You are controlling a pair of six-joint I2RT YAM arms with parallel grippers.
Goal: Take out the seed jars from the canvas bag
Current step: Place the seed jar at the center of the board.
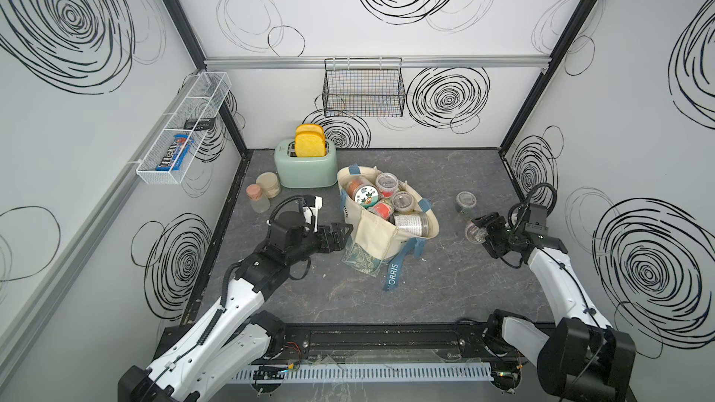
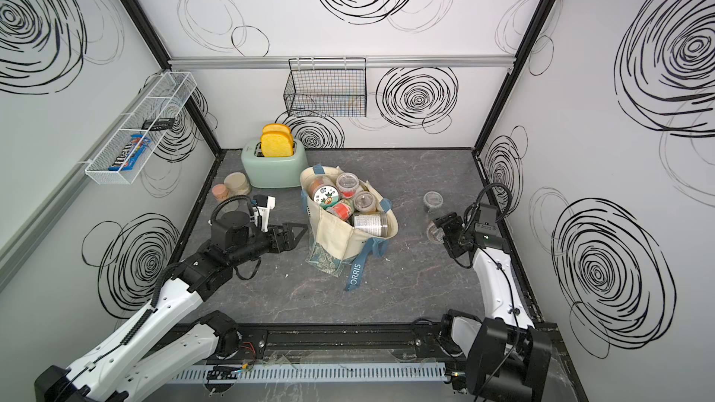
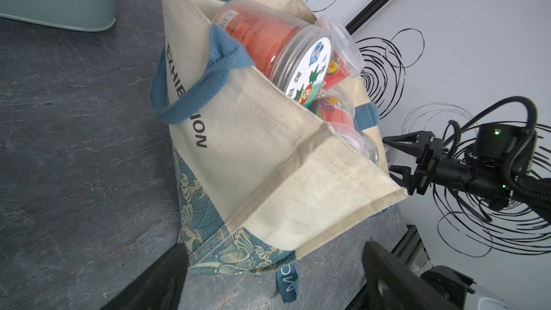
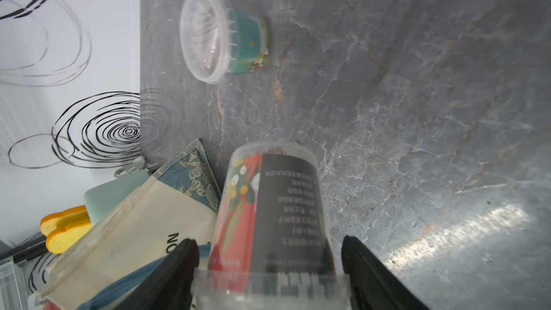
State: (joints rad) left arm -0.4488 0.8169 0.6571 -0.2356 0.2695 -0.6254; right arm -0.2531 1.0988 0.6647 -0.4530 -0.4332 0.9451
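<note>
1. The table point(image 1: 445, 288) is dark grey with pale marble veining.
2. The walls point(image 1: 329, 13) are white, scribbled with black spirals. Black posts point(image 1: 172, 13) stand in the back corners, and an aluminium rail point(image 1: 464, 61) crosses the back wall.
3. A black wire basket point(image 1: 363, 98) hangs from that rail. A white mesh shelf point(image 1: 158, 175) on the left wall holds a blue M&M's pack point(image 1: 172, 154).
4. A mint toaster point(image 1: 305, 174) at the back left has two yellow toast slices point(image 1: 309, 143) upright in it. Two frosted jars point(image 1: 268, 184) stand just beside it.
5. The bag point(image 1: 377, 235) stands mid-table with its mouth open, and jars point(image 1: 388, 183) are heaped to its rim — some upright, some on their sides.
6. Writing:
   - A strap point(image 1: 392, 278) lying on the table shows "ORRIS".
   - The bag's side reads "EXHIB…ION" in the left wrist view, with the middle hidden behind a strap.
   - One sticker lid point(image 1: 365, 195) carries cartoon figures and characters too small to read.
7. The left end effector point(image 1: 345, 235) is spread wide and empty, just beside the bag.
8. The right end effector point(image 1: 481, 232) is opening around a labelled jar point(image 4: 280, 204) at its lid end, well right of the bag.
   - The label is red and floral, with a black panel of blurred white text.
   - I cannot tell whether its base touches the table.
9. A loose jar point(image 1: 465, 201) with a clear lid and a teal band stands on the table near it, toward the back.
</note>
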